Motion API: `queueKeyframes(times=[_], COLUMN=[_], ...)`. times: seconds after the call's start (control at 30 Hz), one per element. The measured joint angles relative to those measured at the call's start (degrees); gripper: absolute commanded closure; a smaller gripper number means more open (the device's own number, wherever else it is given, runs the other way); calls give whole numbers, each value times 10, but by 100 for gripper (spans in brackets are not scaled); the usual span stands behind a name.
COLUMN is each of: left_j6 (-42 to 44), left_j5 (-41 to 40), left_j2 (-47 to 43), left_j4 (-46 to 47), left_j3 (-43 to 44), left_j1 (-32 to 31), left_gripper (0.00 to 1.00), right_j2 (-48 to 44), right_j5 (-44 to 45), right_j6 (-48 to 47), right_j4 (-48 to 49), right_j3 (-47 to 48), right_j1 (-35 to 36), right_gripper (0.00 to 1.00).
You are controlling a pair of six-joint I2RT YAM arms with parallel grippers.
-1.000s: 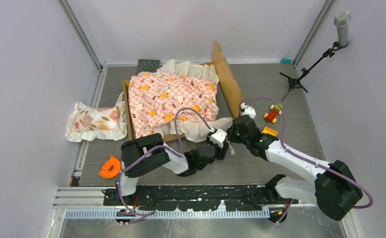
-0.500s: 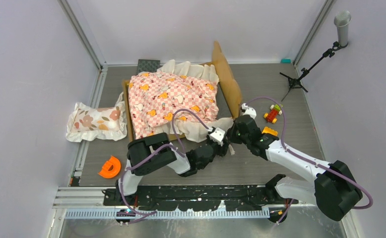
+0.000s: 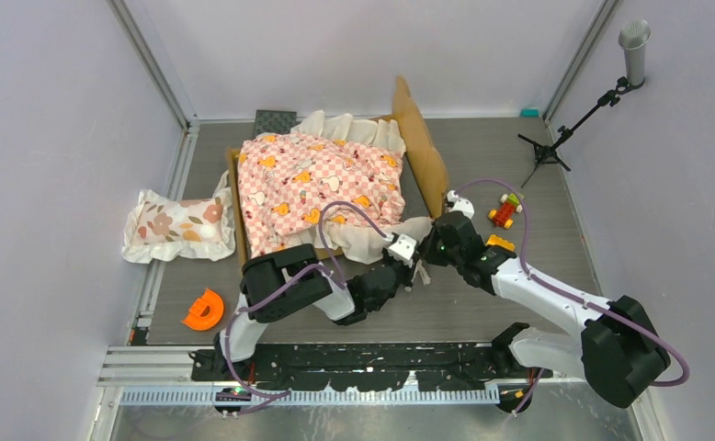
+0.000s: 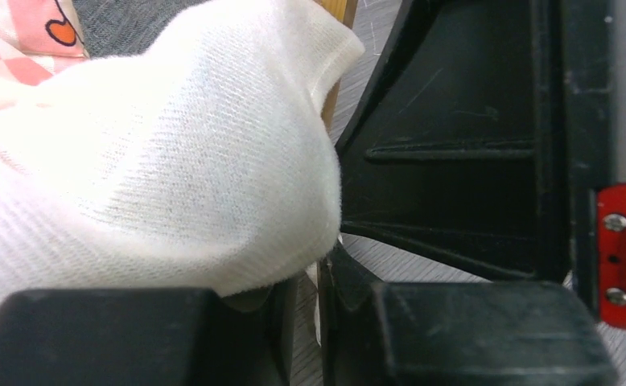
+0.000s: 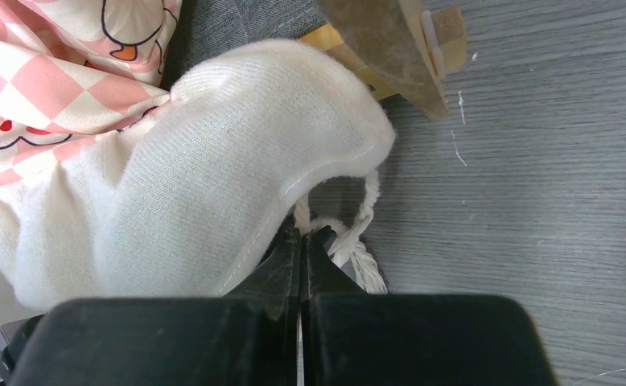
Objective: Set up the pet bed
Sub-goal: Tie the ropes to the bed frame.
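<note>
1. Found the pet bed (image 3: 423, 152) toward the back of the table (image 3: 482, 312), a little left of centre. Noted the headboard at the bed's right end, leaning outward, and most of the frame hidden under a pink-checkered sheet (image 3: 322, 184).
2. Judged the frame stiff, wooden and probably light for its bulk. Expected sliding on the smooth tabletop rather than a clean lift from one corner.
3. Judged a bare wooden edge the best place to take hold: the near corner of the rail or the headboard's top, both thin enough for a pincer. Treated the headboard with caution, given the lean, as possibly loose.
4. Judged the sheet and its white ruffle (image 5: 213, 185) soft and limp, likely to bunch or slip free and useless as a handle on the frame.
5. Saw the left gripper (image 4: 308, 314) at the bed's near right corner, jaws all but together, with a white cord in the slit between them.
6. Saw the right gripper (image 5: 300, 241) just beside the left one, jaws pressed tight at the ruffle's hem and seemingly pinching the white cord (image 5: 358, 241) at the tips.
7. Counted one bed, one sheet and two grippers. Also counted one floral pillow (image 3: 177, 225) off the bed to the left, one orange toy (image 3: 204, 310) near the left arm, one toy car (image 3: 505, 211) and one tripod stand (image 3: 565, 133) at the right.
</note>
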Motion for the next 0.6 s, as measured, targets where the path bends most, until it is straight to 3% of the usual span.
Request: queueKeyframes(times=[0.07, 0.2, 0.27, 0.6], left_j6=[0, 0, 0, -4], left_j5=[0, 2, 3, 12], left_j2=[1, 1, 1, 1], left_j4=[0, 0, 1, 1], left_j3=[1, 1, 1, 1], left_j1=[0, 0, 0, 0], left_gripper=[92, 97, 99, 100], right_j2=[0, 0, -4, -119], right_j5=[-1, -2, 1, 27], right_j6=[0, 4, 1, -5], right_j4=[0, -7, -22, -106], right_j3=[0, 2, 7, 0], right_j1=[-1, -2, -2, -2], right_gripper=[91, 64, 57, 60])
